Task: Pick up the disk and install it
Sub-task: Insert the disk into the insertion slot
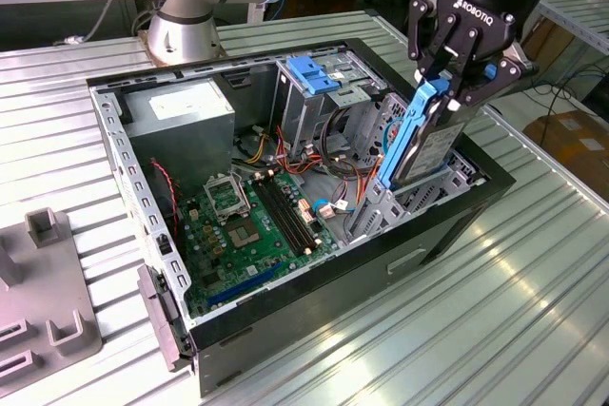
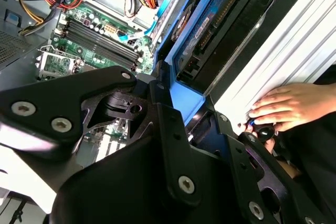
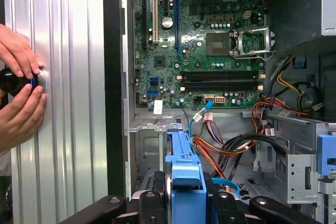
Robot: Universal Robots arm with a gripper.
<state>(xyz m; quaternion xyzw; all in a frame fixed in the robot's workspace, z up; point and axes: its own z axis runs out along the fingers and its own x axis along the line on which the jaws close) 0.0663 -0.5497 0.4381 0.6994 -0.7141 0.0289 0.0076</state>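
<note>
The disk (image 1: 436, 147) is a grey drive with a bright blue carrier rail down its side. It stands on edge, slightly tilted, at the open computer case's (image 1: 285, 278) end on the exterior view's right. Its lower end is down among the grey metal bay frames (image 1: 381, 206). My black gripper (image 1: 459, 90) is shut on the disk's upper end. In the first wrist view the blue carrier (image 3: 186, 166) runs out between my fingers (image 3: 149, 205). The second wrist view shows the disk's underside (image 2: 210, 35) beside the case wall.
The motherboard (image 1: 252, 225) lies on the case floor, with coloured cables (image 3: 231, 145) near the bay. A blue bracket (image 1: 314, 71) tops the grey drive cage. A person's hands (image 3: 18, 93) hold a black knob on the ribbed table. A grey fixture (image 1: 43, 282) sits at the exterior view's left.
</note>
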